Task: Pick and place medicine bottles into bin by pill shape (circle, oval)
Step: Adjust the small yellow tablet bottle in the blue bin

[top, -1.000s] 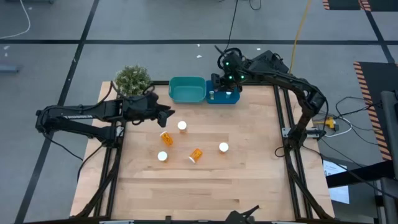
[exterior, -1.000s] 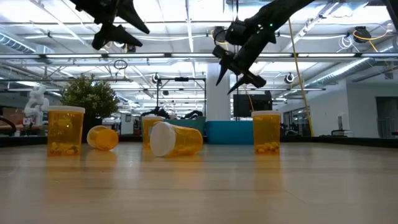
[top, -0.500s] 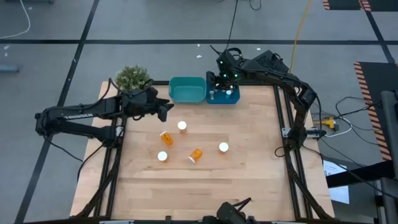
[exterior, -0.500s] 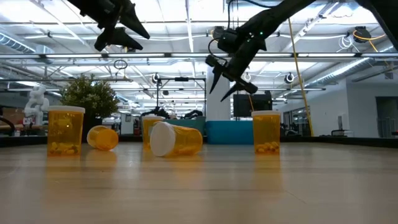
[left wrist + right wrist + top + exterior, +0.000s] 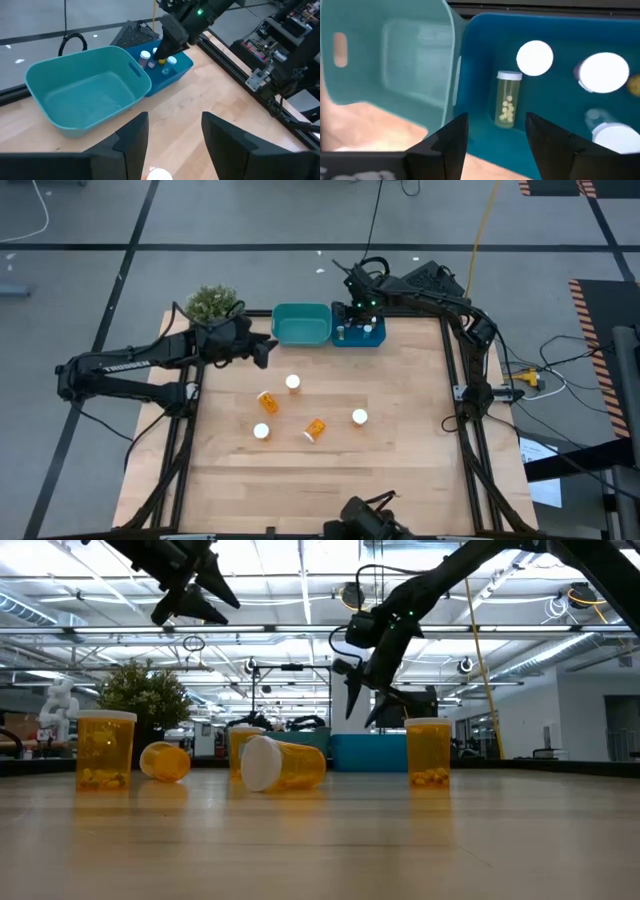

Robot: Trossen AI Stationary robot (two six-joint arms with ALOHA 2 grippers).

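Since a second earlier, the right gripper (image 5: pixel 352 308) had swung down over the blue bin (image 5: pixel 359 335), while the left gripper (image 5: pixel 262 352) had shifted slightly toward the teal bin (image 5: pixel 301 324).

From above, five bottles (image 5: pixel 291 383) stayed scattered mid-surface (image 5: pixel 400 460), three upright and two on their sides, well apart from both bins. A plant (image 5: pixel 211 304) stood at the far left corner.

At surface level, the right gripper (image 5: pixel 362 707) hung with jaws spread and empty above the bins; the left gripper (image 5: pixel 190 602) hung higher, also empty. Three upright bottles (image 5: pixel 428 752) and two tipped ones lined the surface.

The left wrist camera showed its jaws open, empty, over the wood near the teal bin (image 5: pixel 85 100), with bottles inside the blue bin (image 5: pixel 170 75).

The right wrist camera showed its jaws open over the blue bin (image 5: pixel 550 115), where several bottles (image 5: pixel 507 102) stood.
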